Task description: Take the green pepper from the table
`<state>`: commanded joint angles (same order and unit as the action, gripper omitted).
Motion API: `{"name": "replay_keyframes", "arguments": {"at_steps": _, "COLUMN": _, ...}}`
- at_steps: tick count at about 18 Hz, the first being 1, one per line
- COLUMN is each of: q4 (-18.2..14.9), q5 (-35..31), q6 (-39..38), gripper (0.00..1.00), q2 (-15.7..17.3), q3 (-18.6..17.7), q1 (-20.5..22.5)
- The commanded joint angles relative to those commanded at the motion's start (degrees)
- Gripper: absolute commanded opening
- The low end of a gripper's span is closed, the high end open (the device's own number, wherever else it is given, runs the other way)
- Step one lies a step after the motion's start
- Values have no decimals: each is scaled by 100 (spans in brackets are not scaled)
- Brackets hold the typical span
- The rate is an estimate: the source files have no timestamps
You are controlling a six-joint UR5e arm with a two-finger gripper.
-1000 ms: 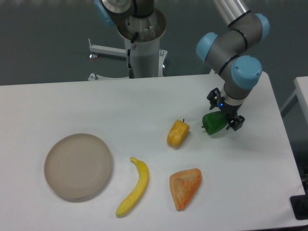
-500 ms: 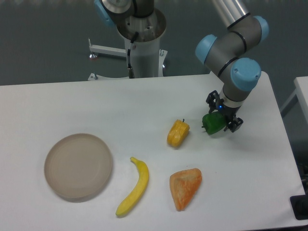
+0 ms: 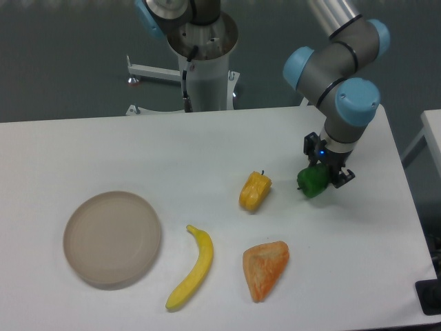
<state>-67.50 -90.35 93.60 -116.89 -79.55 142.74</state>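
Above the white table (image 3: 207, 158), we have the gripper (image 3: 322, 176) clamped on the green pepper (image 3: 313, 181), which sits between the fingers. We judge the grasp done; the lift has begun.

A round beige plate (image 3: 112, 238) with a shallow raised rim lies flat at the left, nothing on it. To its right, apart from it, a yellow curved banana (image 3: 193, 268) lies lengthwise, its darker tip pointing away from the camera. Right of the banana, with a gap between, sits an orange wedge-shaped piece (image 3: 264, 268) with a mottled, paler face, narrow end towards the camera. Behind these, near the middle, a small glossy yellow bell pepper (image 3: 255, 191) lies on its side with a short dark stem at its upper end. The four items are separate, none touching another. Beyond the far edge stands a white metal frame (image 3: 148, 71) on a dark grey floor (image 3: 62, 62).
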Motion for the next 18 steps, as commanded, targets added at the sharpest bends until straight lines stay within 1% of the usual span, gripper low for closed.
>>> {"name": "replay_keyframes", "arguments": {"at_steps": 1, "q4": -18, "q5": 0, "q6": 0, "gripper": 38, "q2": 0, "q3": 140, "q1": -9}}
{"name": "replay_keyframes", "arguments": {"at_steps": 4, "q4": -27, "q5": 0, "q6": -44, "gripper": 38, "q2": -9, "q3": 378, "q1": -18}}
{"name": "replay_keyframes", "arguments": {"at_steps": 9, "q4": -27, "q5": -35, "q6": -220, "gripper": 38, "q2": -35, "q3": 616, "q1": -106}}
{"name": "replay_keyframes", "arguments": {"at_steps": 18, "q4": -18, "q5": -18, "q6": -299, "gripper": 38, "q2": -44, "q3": 616, "q1": -115}}
